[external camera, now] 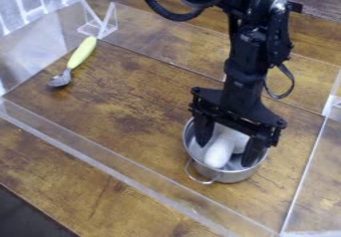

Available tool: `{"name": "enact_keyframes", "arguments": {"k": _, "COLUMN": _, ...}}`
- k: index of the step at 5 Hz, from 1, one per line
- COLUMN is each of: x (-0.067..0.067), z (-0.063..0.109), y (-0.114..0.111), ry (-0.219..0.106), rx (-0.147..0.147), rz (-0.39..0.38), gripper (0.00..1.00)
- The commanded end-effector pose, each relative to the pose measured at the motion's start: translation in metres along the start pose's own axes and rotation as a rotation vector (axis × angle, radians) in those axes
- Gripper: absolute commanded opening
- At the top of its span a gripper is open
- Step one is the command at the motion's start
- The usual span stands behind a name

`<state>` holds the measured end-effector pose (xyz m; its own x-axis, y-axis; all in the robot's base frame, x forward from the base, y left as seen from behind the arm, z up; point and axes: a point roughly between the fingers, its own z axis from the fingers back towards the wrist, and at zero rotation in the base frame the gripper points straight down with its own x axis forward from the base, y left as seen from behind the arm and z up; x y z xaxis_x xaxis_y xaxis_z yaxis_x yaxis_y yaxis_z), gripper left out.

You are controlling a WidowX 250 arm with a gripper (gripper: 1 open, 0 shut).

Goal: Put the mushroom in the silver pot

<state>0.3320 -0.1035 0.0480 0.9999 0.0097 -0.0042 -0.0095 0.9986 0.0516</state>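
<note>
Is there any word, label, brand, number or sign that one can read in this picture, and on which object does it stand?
None can be read. The silver pot, the mushroom inside it, the open gripper, the grey spoon and the yellow-green object show no lettering; the picture is too small and blurred to reveal fine print.

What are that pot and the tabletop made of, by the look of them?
The pot looks like polished steel: silvery, shiny wall. The table appears to be dark wood, or a wood-look laminate: it shows plank seams and grain.
</note>
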Motion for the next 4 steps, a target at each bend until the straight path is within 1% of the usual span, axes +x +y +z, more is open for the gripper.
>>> {"name": "enact_keyframes", "arguments": {"k": 1, "x": 0.010, "z": 0.014, "y": 0.005, "ry": -0.047, "rx": -0.004, "rz": 0.034, "gripper": 1.00}}
{"name": "enact_keyframes", "arguments": {"k": 2, "x": 0.022, "z": 0.007, "y": 0.009, "ry": -0.051, "rx": 0.002, "rz": 0.101, "gripper": 1.00}}
{"name": "enact_keyframes", "arguments": {"k": 3, "x": 0.031, "z": 0.008, "y": 0.012, "ry": -0.064, "rx": 0.000, "rz": 0.169, "gripper": 1.00}}
{"name": "enact_keyframes", "arguments": {"k": 4, "x": 0.038, "z": 0.006, "y": 0.014, "ry": -0.070, "rx": 0.002, "rz": 0.228, "gripper": 1.00}}
